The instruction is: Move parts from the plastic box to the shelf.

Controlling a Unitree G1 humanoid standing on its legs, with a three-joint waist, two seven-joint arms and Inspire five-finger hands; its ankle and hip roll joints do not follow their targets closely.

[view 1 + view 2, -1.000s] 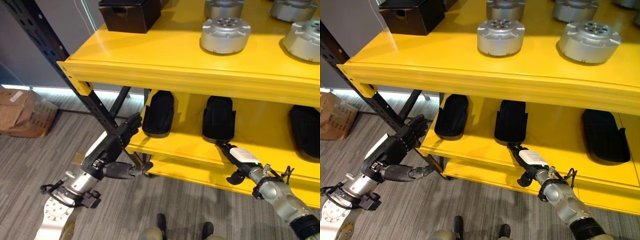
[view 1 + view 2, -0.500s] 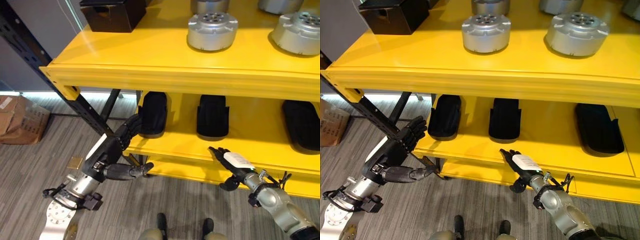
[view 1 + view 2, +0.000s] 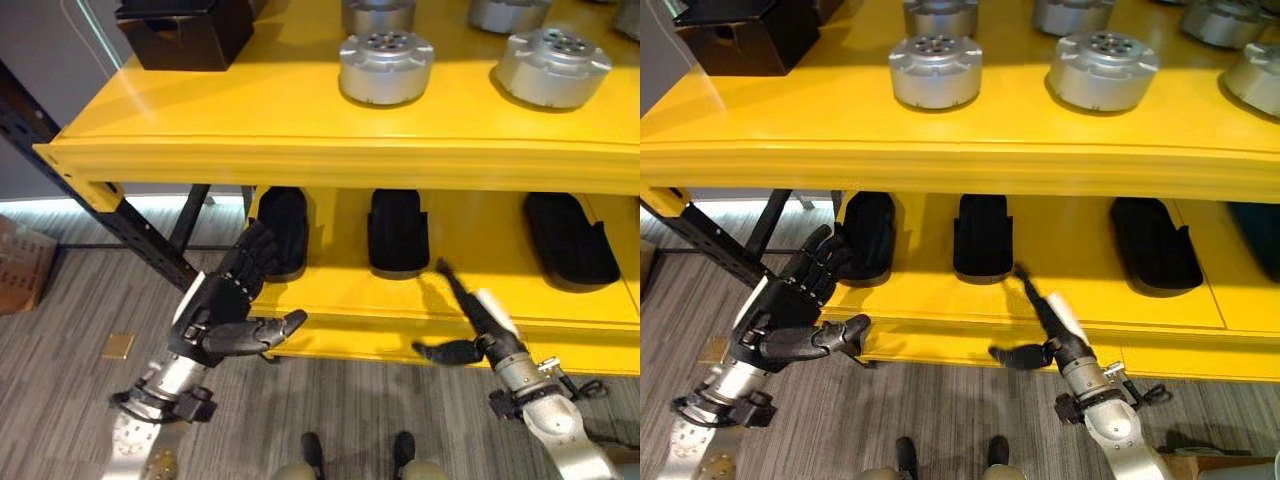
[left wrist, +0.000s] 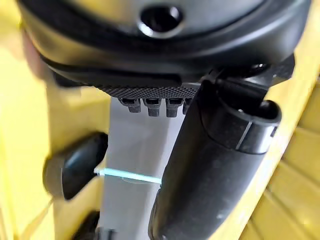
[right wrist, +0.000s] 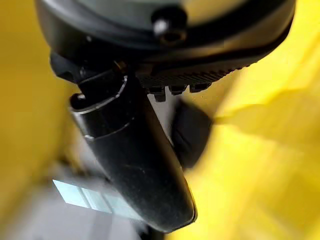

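Silver round parts (image 3: 386, 65) (image 3: 553, 65) stand on the top board of the yellow shelf (image 3: 250, 110). On the lower board (image 3: 340, 290) lie three black moulded parts: left (image 3: 283, 228), middle (image 3: 398, 228) and right (image 3: 568, 238). My left hand (image 3: 225, 310) hovers in front of the lower board's left end, fingers straight and thumb out, holding nothing. My right hand (image 3: 482, 322) is open and empty before the lower board. Its straight fingers point up just right of the middle black part's front edge.
A black box (image 3: 185, 30) sits at the far left of the top board. A dark rack upright (image 3: 100, 200) slants down on the left. A cardboard box (image 3: 20, 270) lies on the grey carpet at the left edge.
The camera has shifted. My right hand has come off the front of the middle black part and now points up beside it, on its right. The left hand keeps its pose.
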